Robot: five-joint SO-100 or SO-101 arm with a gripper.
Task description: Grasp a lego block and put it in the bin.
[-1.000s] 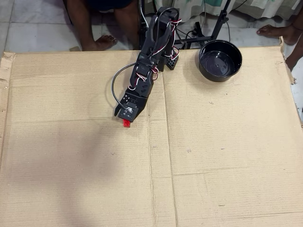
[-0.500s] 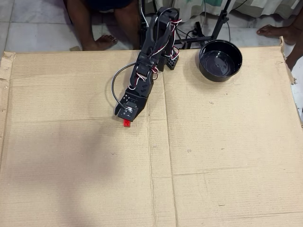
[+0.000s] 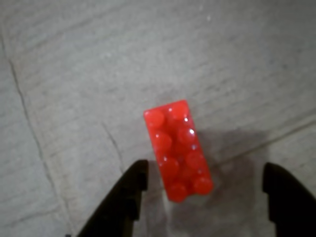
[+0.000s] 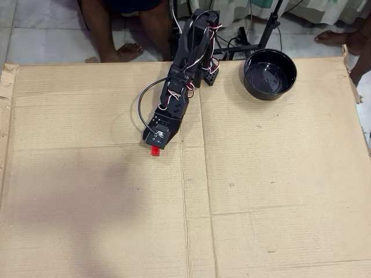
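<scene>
The lego block (image 3: 177, 150), glossy red with eight studs in two rows, lay on the cardboard (image 4: 261, 174) between the spread, empty jaws of the gripper (image 3: 205, 180). Overhead, the black arm (image 4: 179, 87) reached down-left from its base. Farther off sat the bin (image 4: 270, 73), top right.

We see the black arm (image 4: 184, 69) reaching from its base at the top of the overhead view down and to the left, its gripper (image 3: 205, 180) pointed downward with the two dark fingers (image 3: 129, 192) spread wide apart.
</scene>
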